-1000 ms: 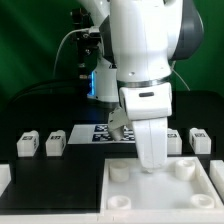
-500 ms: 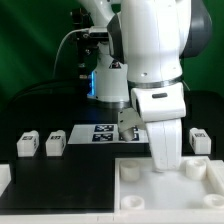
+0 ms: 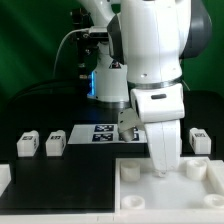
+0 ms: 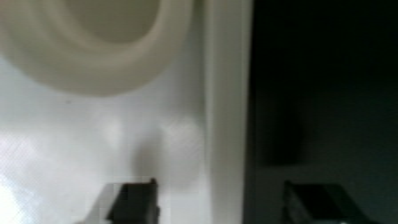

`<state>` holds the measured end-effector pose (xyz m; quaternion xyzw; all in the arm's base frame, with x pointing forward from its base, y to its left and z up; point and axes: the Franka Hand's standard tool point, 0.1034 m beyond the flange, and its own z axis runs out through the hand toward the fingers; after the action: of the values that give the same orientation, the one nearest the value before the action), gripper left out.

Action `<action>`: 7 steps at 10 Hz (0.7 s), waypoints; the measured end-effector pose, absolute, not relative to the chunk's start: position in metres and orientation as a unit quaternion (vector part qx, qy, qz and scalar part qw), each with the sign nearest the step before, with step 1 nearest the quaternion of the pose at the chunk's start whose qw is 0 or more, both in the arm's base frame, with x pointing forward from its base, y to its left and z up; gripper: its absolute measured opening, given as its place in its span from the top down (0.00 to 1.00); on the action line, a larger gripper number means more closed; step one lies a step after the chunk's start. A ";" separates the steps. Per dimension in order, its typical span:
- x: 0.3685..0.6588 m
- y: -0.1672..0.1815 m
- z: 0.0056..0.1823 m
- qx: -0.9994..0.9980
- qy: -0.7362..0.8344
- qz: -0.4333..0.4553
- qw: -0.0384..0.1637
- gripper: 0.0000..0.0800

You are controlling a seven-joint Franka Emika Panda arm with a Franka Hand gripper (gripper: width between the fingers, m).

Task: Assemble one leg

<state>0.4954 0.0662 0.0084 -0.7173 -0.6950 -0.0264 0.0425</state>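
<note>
The large white panel [image 3: 175, 190] with raised rim and round sockets lies at the front of the exterior view's right. My gripper [image 3: 163, 170] is down at its far rim. In the wrist view the gripper [image 4: 222, 200] straddles the panel's rim [image 4: 217, 100]. One dark finger [image 4: 130, 200] is over the white inside and the other over the black table, with gaps showing on both sides, so it is open. Two white tagged legs [image 3: 27, 143] [image 3: 55, 143] stand on the left. A third leg [image 3: 199, 140] stands on the right.
The marker board [image 3: 103, 131] lies flat behind the panel, partly hidden by my arm. A round socket [image 4: 89, 45] of the panel shows close to the fingers. A white ledge [image 3: 4, 178] sits at the front left edge.
A second ago the arm and the panel were further to the exterior view's left. Both shifted right, then held still over the last half second.
</note>
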 end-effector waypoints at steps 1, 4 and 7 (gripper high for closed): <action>0.495 0.066 0.008 -0.717 -0.695 -0.026 0.043 0.37; 0.495 0.065 0.008 -0.718 -0.694 -0.026 0.043 0.20; 0.495 0.064 0.008 -0.719 -0.694 -0.026 0.043 0.19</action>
<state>0.4948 0.0644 0.0077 -0.7185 -0.6937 -0.0258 0.0431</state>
